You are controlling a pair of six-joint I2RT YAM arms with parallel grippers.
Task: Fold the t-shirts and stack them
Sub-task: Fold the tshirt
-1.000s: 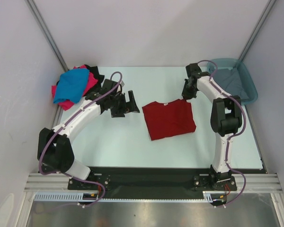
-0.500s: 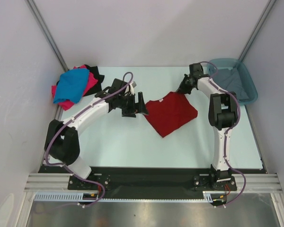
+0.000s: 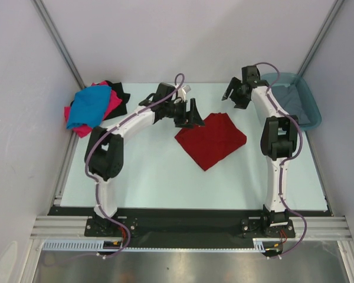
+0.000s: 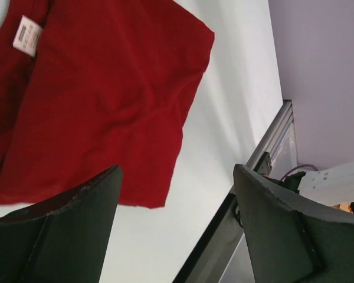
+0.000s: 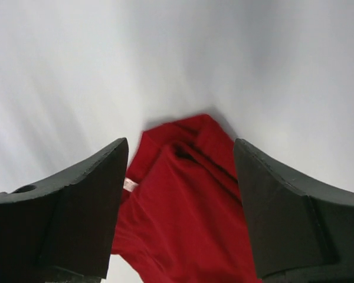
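Just beneath and between the two grippers, the dark red t-shirt (image 3: 212,140) lies folded on the table (image 3: 147,171), turned cornerwise like a diamond. The left gripper (image 3: 190,114) hovers at the shirt's far left edge with its fingers spread and nothing in them. In the left wrist view the cloth lies ahead of those fingers, its white neck label (image 4: 28,35) showing. The right gripper (image 3: 232,97) hangs just beyond the shirt's far corner, likewise spread wide and empty, clear of the cloth.

The step in hand looks like picking the folded shirt up for stacking (perhaps onto the grey t-shirt (image 3: 286,101) in the teal tub (image 3: 312,109) on the right gripper's outer side, though that is a guess). To do it well, each gripper should come down on a far corner and pinch through every layer. Both should then lift together so the fold does not sag open.

The blue t-shirt (image 3: 89,106), hot pink t-shirt (image 3: 112,104) and black t-shirt (image 3: 119,91) lie stacked well off to the left gripper's outer side, already folded.

Against a second ago, the shirt has swung from square to cornerwise. The right gripper has let go of its far corner and drawn back, and the left arm has reached across to the shirt's edge.
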